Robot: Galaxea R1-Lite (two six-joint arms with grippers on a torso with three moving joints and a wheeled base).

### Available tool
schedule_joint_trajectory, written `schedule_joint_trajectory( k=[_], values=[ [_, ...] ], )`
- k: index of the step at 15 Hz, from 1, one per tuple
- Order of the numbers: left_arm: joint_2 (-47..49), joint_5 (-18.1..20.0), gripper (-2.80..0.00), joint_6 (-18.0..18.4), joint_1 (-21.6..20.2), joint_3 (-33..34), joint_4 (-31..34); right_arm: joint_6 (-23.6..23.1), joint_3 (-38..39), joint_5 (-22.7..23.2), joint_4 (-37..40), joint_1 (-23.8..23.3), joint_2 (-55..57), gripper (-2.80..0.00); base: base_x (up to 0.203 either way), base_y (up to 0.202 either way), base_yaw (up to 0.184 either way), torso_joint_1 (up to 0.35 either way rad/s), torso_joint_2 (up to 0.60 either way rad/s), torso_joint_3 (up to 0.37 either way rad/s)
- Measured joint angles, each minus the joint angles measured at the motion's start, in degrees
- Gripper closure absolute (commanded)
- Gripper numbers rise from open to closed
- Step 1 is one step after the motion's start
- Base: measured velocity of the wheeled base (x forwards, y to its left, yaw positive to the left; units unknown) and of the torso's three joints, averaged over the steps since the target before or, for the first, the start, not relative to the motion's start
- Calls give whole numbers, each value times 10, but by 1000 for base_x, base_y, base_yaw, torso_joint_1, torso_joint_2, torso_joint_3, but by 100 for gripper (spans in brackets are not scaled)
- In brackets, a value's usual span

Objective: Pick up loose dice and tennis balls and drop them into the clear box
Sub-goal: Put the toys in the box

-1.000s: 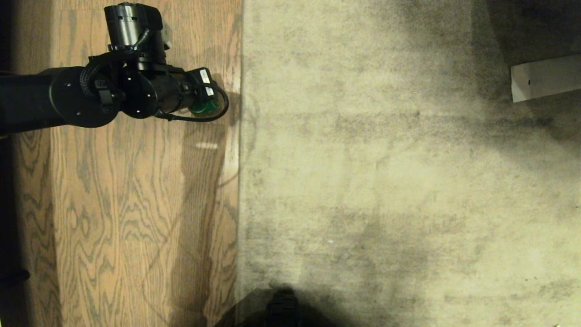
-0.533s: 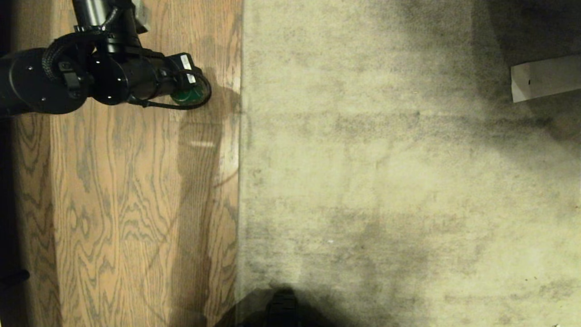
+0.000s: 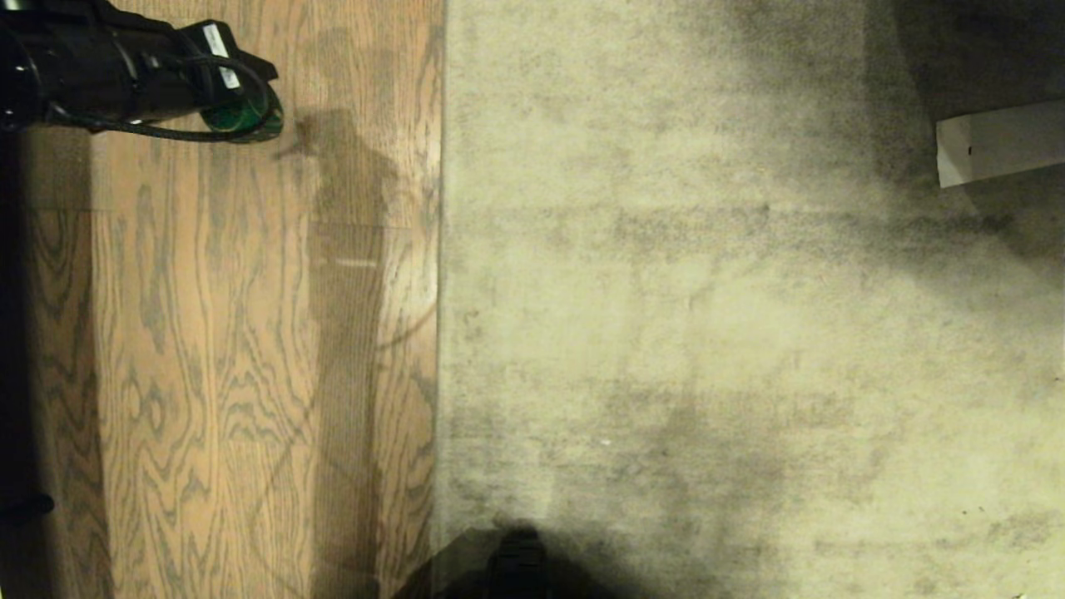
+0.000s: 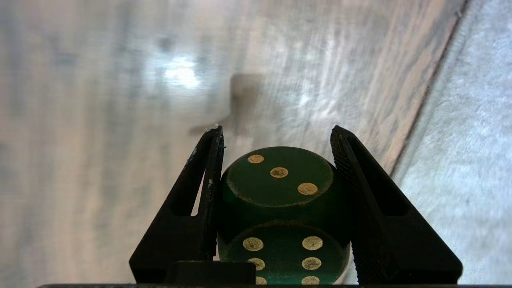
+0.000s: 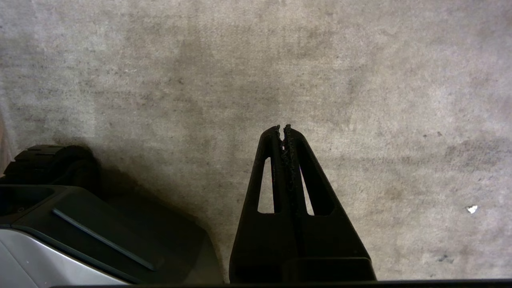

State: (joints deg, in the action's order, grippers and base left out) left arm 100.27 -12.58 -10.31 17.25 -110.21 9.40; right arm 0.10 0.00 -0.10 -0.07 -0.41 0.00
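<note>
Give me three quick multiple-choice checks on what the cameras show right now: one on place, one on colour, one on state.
1. In the head view, over what surface is the left tool?
A. the pale carpet
B. the wood-grain plank floor
C. the white sheet at the far right

2. What colour is the cube-shaped die with gold pips between the left tool's fingers?
A. red
B. blue
C. dark green

3. How does the right tool stand?
A. shut on nothing
B. wide open
C. shut on a tennis ball

Answers: 1 B, the tool and its shadow lie on the wood-grain plank floor, left of the carpet edge. 2 C, the left wrist view shows green faces. 3 A, its fingertips meet over bare pale carpet.
</note>
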Motion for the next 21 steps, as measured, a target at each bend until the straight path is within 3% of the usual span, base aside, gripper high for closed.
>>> schedule_joint_trajectory(
  k=[9, 21],
  values=[
    [-131, 114, 0, 16, -124, 103, 20, 0, 0, 0, 0, 0, 0, 0, 0, 0, 0, 0, 0, 0],
    [-315, 152, 0, 20, -139, 287, 17, 0, 0, 0, -1, 0, 0, 0, 0, 0, 0, 0, 0, 0]
  ],
)
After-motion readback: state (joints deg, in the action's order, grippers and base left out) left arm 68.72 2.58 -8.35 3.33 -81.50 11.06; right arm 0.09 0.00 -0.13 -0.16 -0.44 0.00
